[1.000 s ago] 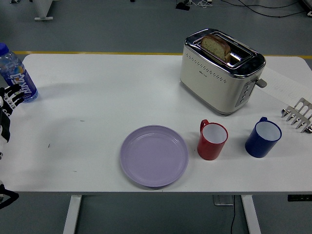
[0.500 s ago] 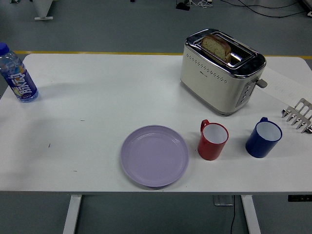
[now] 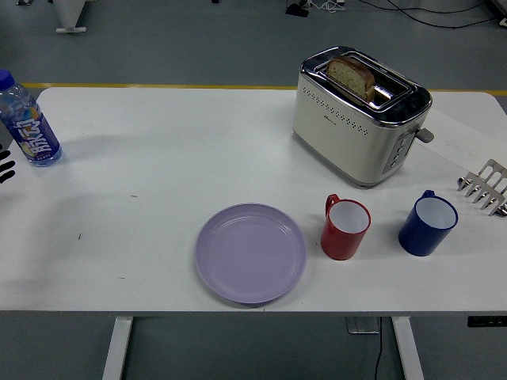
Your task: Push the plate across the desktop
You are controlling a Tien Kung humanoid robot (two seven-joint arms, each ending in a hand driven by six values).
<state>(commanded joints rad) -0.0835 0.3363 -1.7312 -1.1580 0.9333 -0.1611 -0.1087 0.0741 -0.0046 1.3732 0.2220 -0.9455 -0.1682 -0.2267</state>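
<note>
Looking down from the head camera, I see the lavender plate (image 3: 250, 252) lying flat near the front edge of the white table (image 3: 174, 150), at about 6 o'clock from the table's middle. It is round, so I can give it no long axis and no heading; its rim faces up and nothing rests in it. Just beside it, at its 3 o'clock, stands a red mug (image 3: 345, 228), upright, its handle turned toward 11 o'clock; I see a thin gap between mug and plate. Further along at 3 o'clock stands a blue mug (image 3: 428, 225), handle toward 12 o'clock, apart from the red one. At 1 o'clock from the plate sits a cream toaster (image 3: 360, 115) with a slice of bread (image 3: 352, 76) standing in one slot. A metal rack (image 3: 485, 186) pokes in at the right edge. A water bottle (image 3: 28, 120) with a blue cap stands upright at the far left, at 10 o'clock from the plate and well apart from it.

Only a sliver of my left hand (image 3: 5, 170) shows at the left edge, just below the bottle; I see dark fingertips but cannot tell whether the hand is spread or curled. It touches nothing that I can see
</note>
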